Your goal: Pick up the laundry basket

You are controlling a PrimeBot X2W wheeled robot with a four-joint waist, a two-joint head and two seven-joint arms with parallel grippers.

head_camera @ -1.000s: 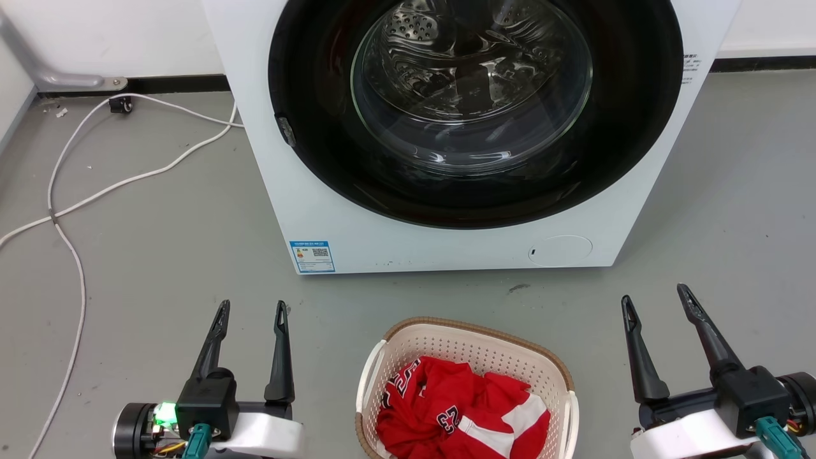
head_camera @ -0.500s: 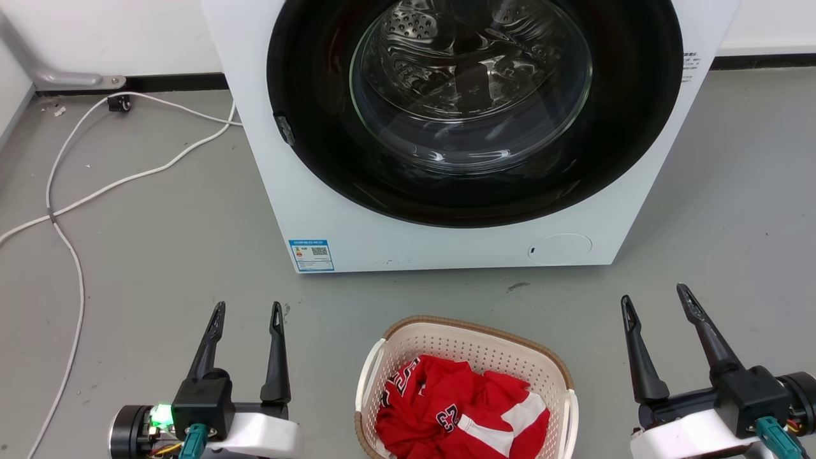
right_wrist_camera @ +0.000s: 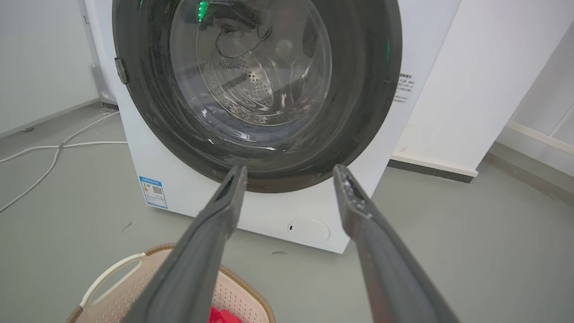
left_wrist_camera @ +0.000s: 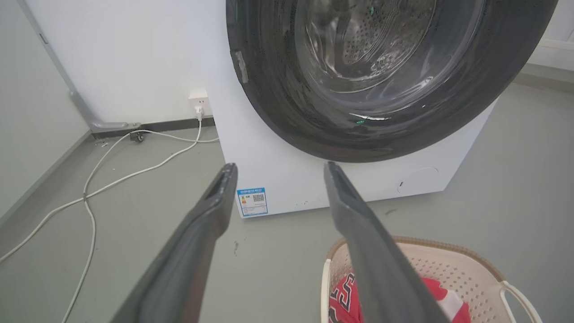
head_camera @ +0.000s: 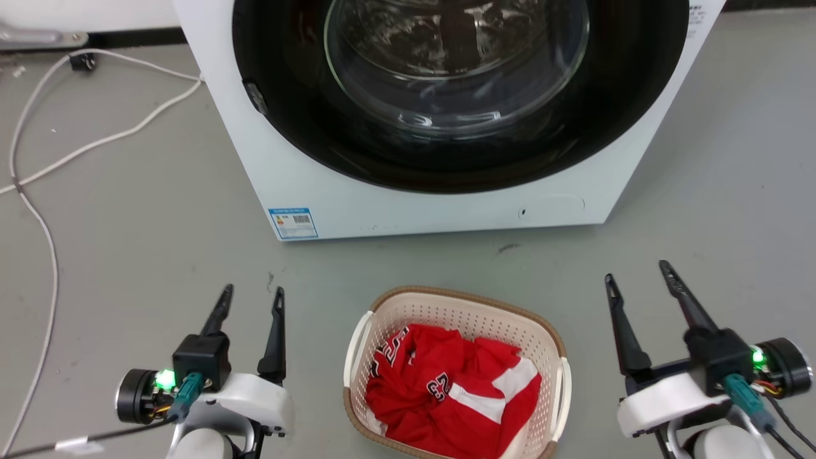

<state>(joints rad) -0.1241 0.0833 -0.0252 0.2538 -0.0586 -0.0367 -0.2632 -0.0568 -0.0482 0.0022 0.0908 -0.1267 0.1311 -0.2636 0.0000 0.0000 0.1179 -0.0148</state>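
The laundry basket stands on the grey floor in front of the washing machine, cream with a brown rim and white side handles, holding a red and white jersey. My left gripper is open to the basket's left, well clear of its handle. Off to the right of the basket my right gripper is open too, also apart from it. In the left wrist view the basket lies at the lower right, partly behind one finger of the open left gripper. The right wrist view has the basket at lower left, below the open right gripper.
The white washing machine with its dark round door stands just beyond the basket. White cables trail over the floor at the left. A white wall corner rises right of the machine.
The head camera has tilted down and moved nearer, so the machine and basket sit higher in view. Both grippers stay open beside the basket.
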